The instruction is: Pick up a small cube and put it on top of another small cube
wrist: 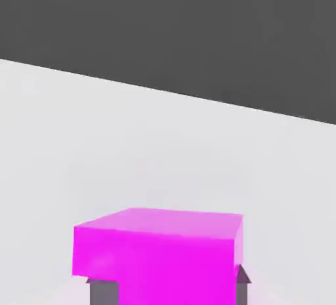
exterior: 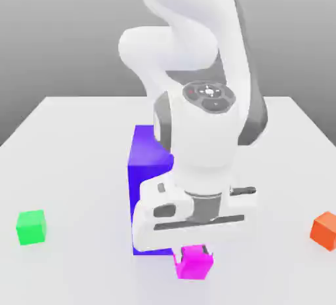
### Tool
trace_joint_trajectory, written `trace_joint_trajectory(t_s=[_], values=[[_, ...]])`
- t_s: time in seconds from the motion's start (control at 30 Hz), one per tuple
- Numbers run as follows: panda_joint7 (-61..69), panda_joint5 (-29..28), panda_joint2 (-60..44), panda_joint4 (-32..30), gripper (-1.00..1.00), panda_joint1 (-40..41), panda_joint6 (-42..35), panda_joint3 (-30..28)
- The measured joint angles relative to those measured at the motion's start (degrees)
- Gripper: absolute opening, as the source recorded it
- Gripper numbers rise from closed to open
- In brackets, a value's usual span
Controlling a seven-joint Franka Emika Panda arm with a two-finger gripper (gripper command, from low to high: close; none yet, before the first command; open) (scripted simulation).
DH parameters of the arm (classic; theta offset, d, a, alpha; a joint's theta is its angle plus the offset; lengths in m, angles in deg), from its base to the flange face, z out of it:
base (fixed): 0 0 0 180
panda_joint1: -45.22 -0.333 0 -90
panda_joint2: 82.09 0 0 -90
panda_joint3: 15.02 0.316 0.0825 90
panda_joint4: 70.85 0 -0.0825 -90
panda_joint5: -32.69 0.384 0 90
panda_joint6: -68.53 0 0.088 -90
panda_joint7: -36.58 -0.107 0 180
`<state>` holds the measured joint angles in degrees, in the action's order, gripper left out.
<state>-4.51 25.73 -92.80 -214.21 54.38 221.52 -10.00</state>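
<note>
The small magenta-pink cube (exterior: 194, 263) sits near the table's front edge in the exterior view, directly under my hand. My gripper (exterior: 193, 252) is lowered onto it with a dark finger on each side, shut on the cube. In the hand view the same small cube (wrist: 157, 251) is close up between the two dark fingertips (wrist: 104, 292). The white arm reaches down from above and hides part of the big blue-purple block behind the hand.
A big blue-purple block (exterior: 146, 166) stands just behind the hand. A green cube (exterior: 31, 226) lies at the exterior view's left and an orange cube (exterior: 325, 229) at its right edge. The white table (exterior: 79, 140) spreads all around.
</note>
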Motion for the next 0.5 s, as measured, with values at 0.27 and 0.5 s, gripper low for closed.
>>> trace_joint_trajectory(t_s=[0.27, 0.5], values=[[17.97, 6.13, 7.22, -5.79, -1.00, 20.79, -0.60, -12.31], [25.66, 11.12, -0.82, -5.48, 1.00, 25.53, 7.18, -12.03]])
